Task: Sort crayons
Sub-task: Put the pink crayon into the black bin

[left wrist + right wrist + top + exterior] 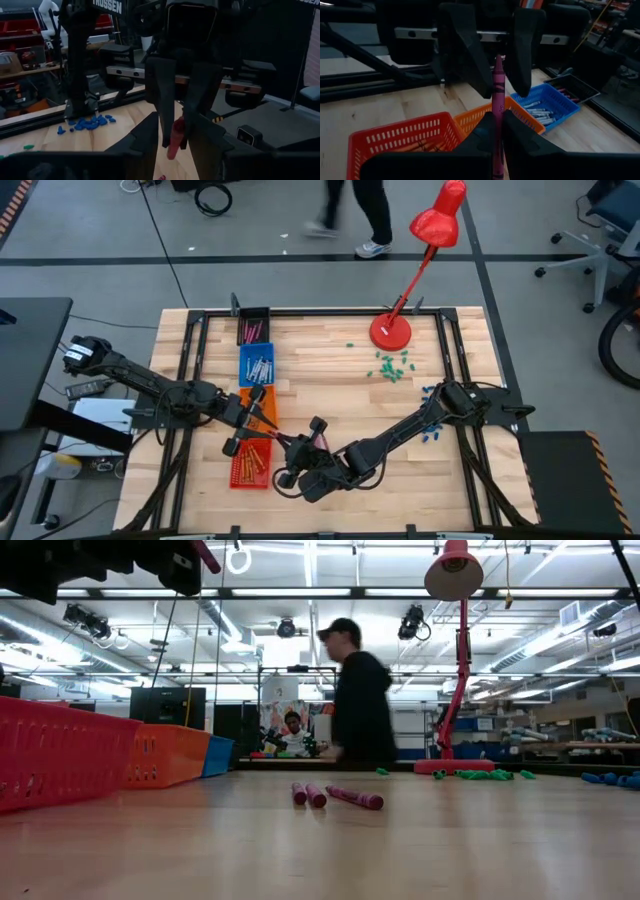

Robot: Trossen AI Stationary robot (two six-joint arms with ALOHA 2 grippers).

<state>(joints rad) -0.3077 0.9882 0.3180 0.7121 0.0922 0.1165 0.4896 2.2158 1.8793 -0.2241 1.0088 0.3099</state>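
- We see a pale wooden table (330, 395) carrying a red lamp (392, 330), a row of baskets (254, 365) and green bits (390, 366); a person (358, 695) walks behind.
- Our right gripper (308, 442) pinches a magenta crayon (498, 107) held between the spread fingers of the left gripper (262, 432), beside the red basket (250, 467).
- Only the low view shows three magenta crayons (330, 796) lying on the table.

Robotics lab or workshop, open industrial ceiling with strip lights and hanging cameras (287, 628), grey taped concrete floor (90, 240), wooden worktable (330, 370) in a black frame, red desk lamp (425, 240), office chairs (600, 230), cluttered benches behind, a person (358, 700) walking past
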